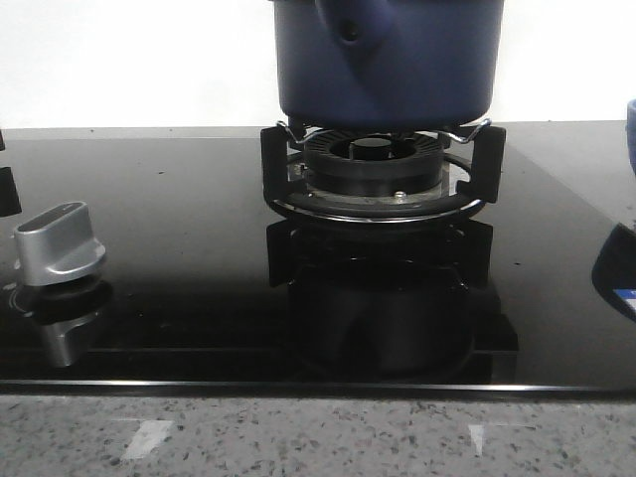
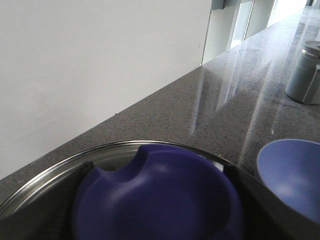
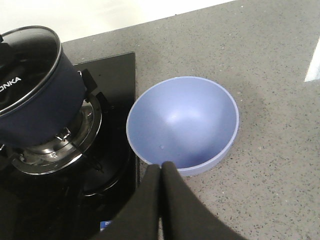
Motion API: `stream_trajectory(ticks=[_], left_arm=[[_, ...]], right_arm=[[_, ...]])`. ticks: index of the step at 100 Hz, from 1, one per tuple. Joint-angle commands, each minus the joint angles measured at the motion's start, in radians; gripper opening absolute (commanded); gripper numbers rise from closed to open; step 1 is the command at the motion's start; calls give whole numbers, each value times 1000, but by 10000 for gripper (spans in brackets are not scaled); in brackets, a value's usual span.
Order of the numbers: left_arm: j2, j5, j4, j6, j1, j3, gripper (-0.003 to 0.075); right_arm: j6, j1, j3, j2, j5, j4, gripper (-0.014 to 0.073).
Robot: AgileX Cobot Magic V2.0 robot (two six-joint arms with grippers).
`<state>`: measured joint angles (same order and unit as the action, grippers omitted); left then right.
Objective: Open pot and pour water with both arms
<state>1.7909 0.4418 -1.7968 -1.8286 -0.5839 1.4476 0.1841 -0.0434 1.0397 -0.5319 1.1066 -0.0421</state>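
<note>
The dark navy pot [image 1: 388,60] sits on the gas burner [image 1: 378,164]; its top is cut off in the front view. In the right wrist view the pot [image 3: 40,105] carries its glass lid [image 3: 30,55]. In the left wrist view my left gripper [image 2: 160,175] sits over the lid's dark blue knob [image 2: 160,205], with a dark finger [image 2: 75,175] pressed against each side of it. The lid's steel rim [image 2: 120,147] curves around behind. My right gripper [image 3: 161,167] is shut and empty, above the counter beside the burner. Neither gripper shows in the front view.
A lighter-blue bowl [image 3: 185,120] stands on the grey counter right of the stove, just beyond my right fingertips; it also shows in the left wrist view [image 2: 292,175]. A silver control knob [image 1: 60,243] sits on the black glass cooktop [image 1: 179,199]. A grey canister [image 2: 306,72] stands farther along the counter.
</note>
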Motion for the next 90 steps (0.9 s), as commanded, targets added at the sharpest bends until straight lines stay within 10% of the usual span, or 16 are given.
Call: stream_trajectory(ticks=[1,44,90], left_arm=[[-41,38,-75,-3,-5,30,519],[-142,-65,-73,-3,-3,32,506],[-505,-310,-49,-3,-3,-193,86]], right_arm=[[-14,-1,24,-3,-71,1,-69],[-16,29,24,-3,-99,90,-69],[-74,179,-81,29,-321,265,-70]])
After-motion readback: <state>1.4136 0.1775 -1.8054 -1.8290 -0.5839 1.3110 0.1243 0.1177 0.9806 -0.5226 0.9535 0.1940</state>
